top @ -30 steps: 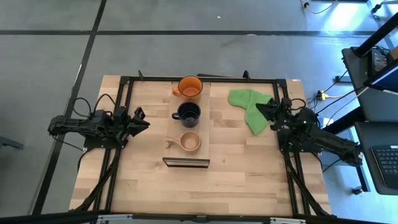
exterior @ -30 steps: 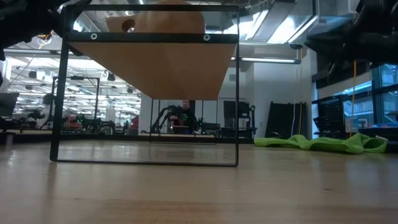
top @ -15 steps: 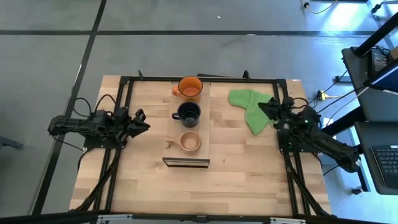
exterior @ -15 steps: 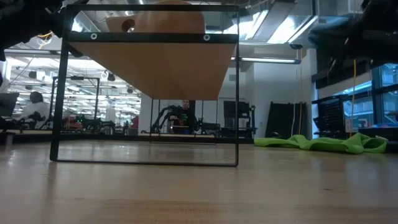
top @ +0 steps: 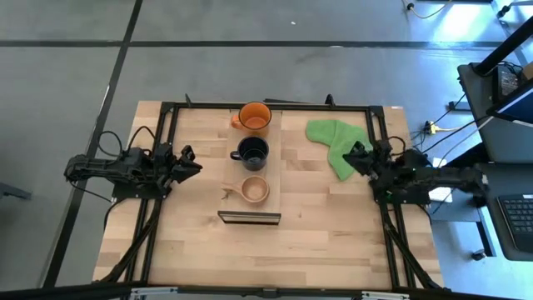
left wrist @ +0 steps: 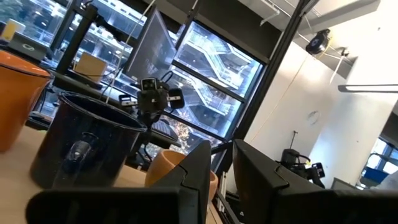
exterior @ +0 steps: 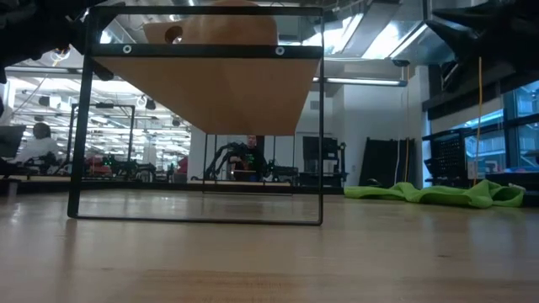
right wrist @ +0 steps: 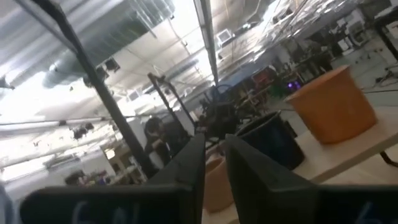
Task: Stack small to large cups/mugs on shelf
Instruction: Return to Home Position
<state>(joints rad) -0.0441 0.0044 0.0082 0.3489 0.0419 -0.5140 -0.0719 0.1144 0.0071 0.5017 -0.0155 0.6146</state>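
Well, the left gripper (top: 190, 157) has its fingers (left wrist: 198, 171) nearly together on nothing, hovering at nine o'clock of the navy mug (top: 251, 151). The right gripper (top: 356, 156), fingers (right wrist: 193, 163) likewise close and empty, sits at three o'clock by the green cloth (top: 331, 143). On the shelf (top: 273, 179) stand the orange mug (top: 253, 117), navy mug and wooden cup (top: 253, 191), apart in a row. Beyond the table (top: 333, 233) lies a workshop; a person (exterior: 38, 139) sits far off.

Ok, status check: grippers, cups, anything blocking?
Left gripper and right gripper slightly open, empty, flanking the shelf. Orange mug, navy mug, wooden cup in line, unstacked. Green cloth beside right gripper.
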